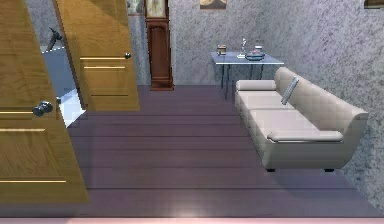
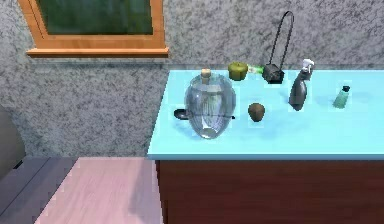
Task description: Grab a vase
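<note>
Window (image 2: 95,25): wood-framed, on the wall, upper left.
Vase (image 2: 210,106): clear glass, upright on the blue-topped bench (image 2: 300,146), near its left end.
Brown ball (image 2: 257,111): just right of the vase.
Spray bottle (image 2: 299,86): farther right, upright.
Gripper: state impossible to judge.

Both views evenly lit, med-bright, soft light; counter (image 2: 300,140) top brightest in the arm side view, pale highlights on the glass vase (image 2: 210,108). In the forward view, door (image 1: 25,140) edges lean w/ lens distortion, and floor (image 1: 170,140) pales toward bottom edge.
</note>
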Robot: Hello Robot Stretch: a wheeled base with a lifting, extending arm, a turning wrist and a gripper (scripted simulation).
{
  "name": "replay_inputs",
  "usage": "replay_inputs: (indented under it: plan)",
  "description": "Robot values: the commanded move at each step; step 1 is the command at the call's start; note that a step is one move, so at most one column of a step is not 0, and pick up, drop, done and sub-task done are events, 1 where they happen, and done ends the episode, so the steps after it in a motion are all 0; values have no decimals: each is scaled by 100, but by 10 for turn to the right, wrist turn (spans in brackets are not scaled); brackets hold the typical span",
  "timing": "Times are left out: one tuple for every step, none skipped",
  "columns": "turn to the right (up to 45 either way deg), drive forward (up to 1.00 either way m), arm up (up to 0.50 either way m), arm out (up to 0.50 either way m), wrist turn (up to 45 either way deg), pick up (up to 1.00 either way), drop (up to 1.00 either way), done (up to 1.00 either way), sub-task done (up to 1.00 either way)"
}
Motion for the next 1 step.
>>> replay_inputs:
  plan:
    - [0,0,50,0,0,0,0,0,0]
